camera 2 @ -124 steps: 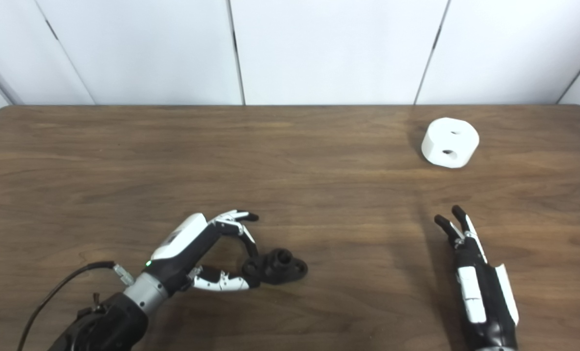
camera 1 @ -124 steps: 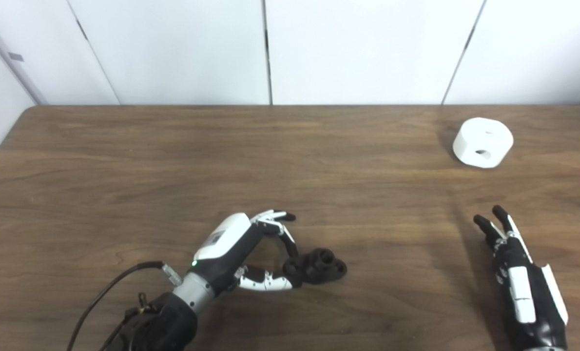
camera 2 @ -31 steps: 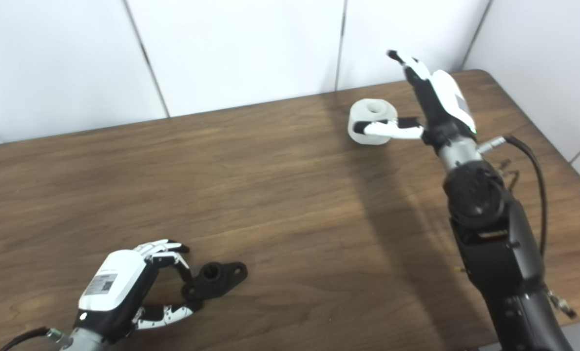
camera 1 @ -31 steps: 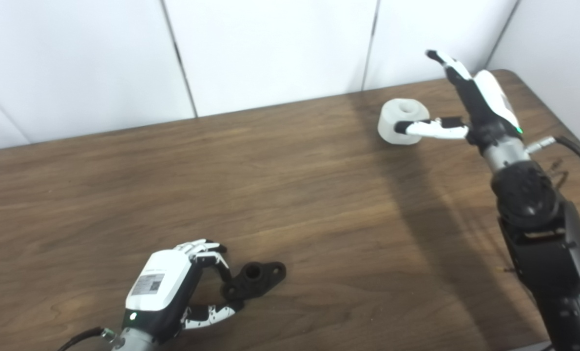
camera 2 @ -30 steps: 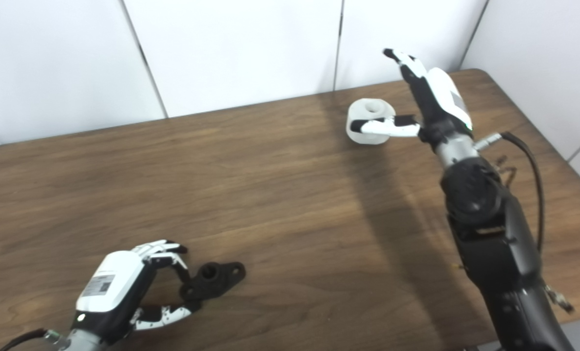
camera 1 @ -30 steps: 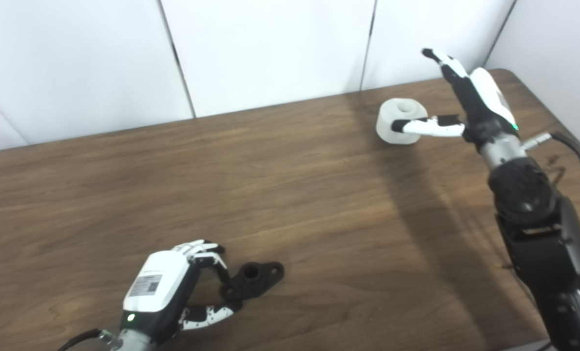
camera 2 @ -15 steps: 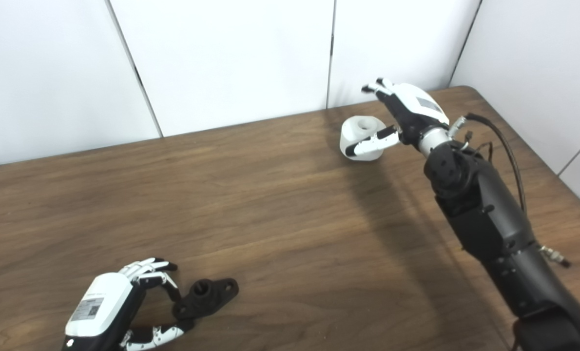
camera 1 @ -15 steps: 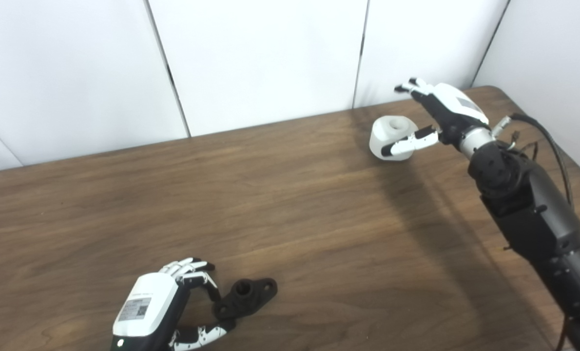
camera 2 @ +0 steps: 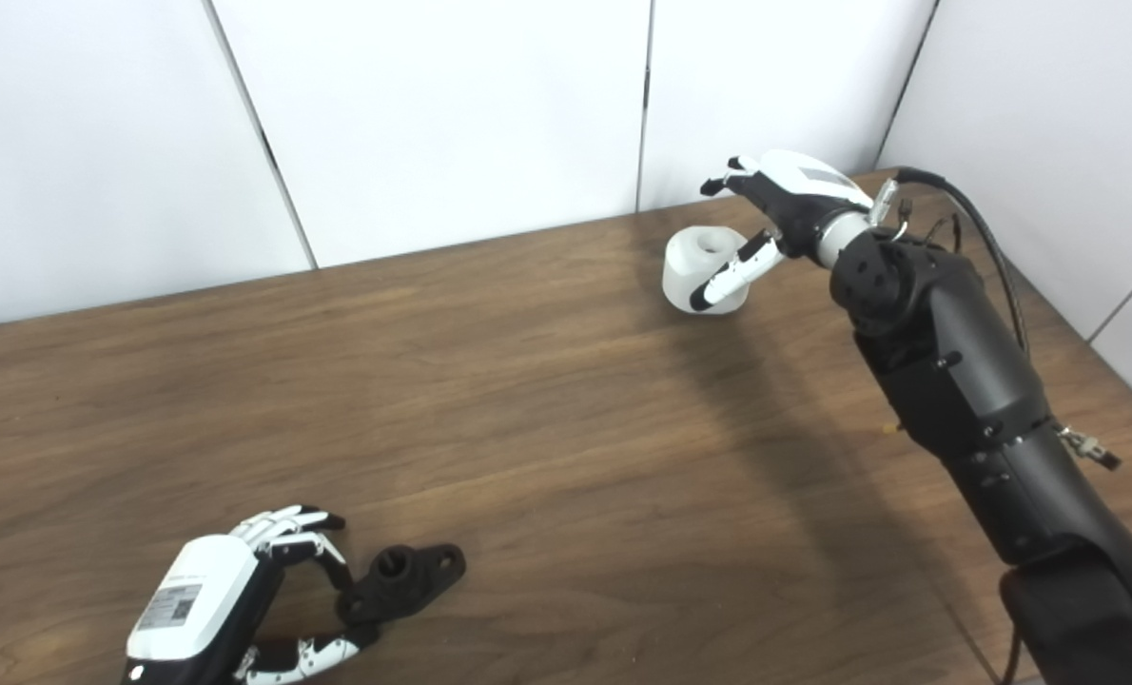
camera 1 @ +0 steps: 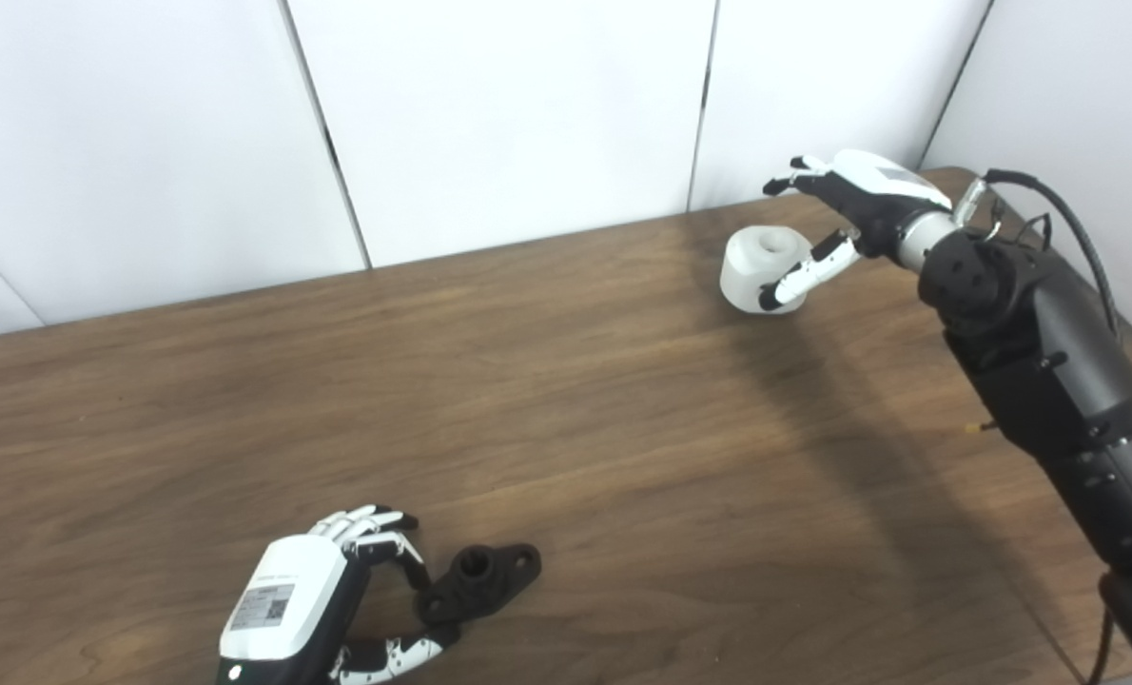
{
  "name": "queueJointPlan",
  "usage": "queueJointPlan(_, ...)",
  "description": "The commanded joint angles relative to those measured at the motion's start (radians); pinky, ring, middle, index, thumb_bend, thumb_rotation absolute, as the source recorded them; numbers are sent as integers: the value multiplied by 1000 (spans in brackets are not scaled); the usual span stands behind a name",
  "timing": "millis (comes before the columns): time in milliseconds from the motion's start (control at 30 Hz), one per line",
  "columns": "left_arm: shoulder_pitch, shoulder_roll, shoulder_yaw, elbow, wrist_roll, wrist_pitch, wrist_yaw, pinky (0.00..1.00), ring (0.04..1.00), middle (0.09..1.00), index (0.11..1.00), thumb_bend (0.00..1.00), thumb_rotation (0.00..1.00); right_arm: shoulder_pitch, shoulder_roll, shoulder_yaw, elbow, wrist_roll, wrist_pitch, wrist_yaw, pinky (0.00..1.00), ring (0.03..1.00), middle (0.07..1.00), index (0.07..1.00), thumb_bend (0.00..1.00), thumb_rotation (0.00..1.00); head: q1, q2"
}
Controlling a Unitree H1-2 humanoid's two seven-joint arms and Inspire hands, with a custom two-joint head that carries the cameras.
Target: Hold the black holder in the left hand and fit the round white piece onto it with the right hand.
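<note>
While both arms are out over the desk (camera 1: 566, 381), the white piece is not in a grip yet, so I read this as the pick-up stage for the right hand, with the fitting not yet begun. The desk is a wide brown wood top against white wall panels (camera 1: 490, 114).

My right arm (camera 1: 1042, 371) reaches across to the far right corner. The right hand (camera 1: 847, 209) arches over the white piece (camera 1: 756, 271), which sits flat on the desk with its hole facing up. The thumb lies along the piece's near side, seemingly touching it, while the fingers (camera 2: 732, 176) are spread above and behind it, clear of it. I count that hand as released, not yet clamped.

At the near left edge my left hand (camera 1: 304, 609) curls round one end of the holder (camera 1: 480, 580), which lies flat on the desk. Fingers and thumb bracket that end lobe; whether they truly pinch it I cannot tell from here.

Next, I judge, the right fingers must fold down onto the far side of the piece against the thumb, then lift. The left must raise the holder with its boss upward, so the hole can be lined up over it.
</note>
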Motion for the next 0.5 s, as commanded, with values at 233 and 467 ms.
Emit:
queueJointPlan(233, 40, 25, -2, 71, 45, 43, -27, 841, 851, 793, 490, 516, 50, -90, -31, 2, 57, -3, -3, -22, 1000, 1000, 1000, 875, 1000, 298, 3, -5)
queueJointPlan(467, 40, 29, -4, 73, 40, 46, -18, 846, 854, 794, 490, 516, 50, -117, -44, 36, 131, -3, -26, -41, 1000, 1000, 1000, 873, 1000, 305, 3, -5)
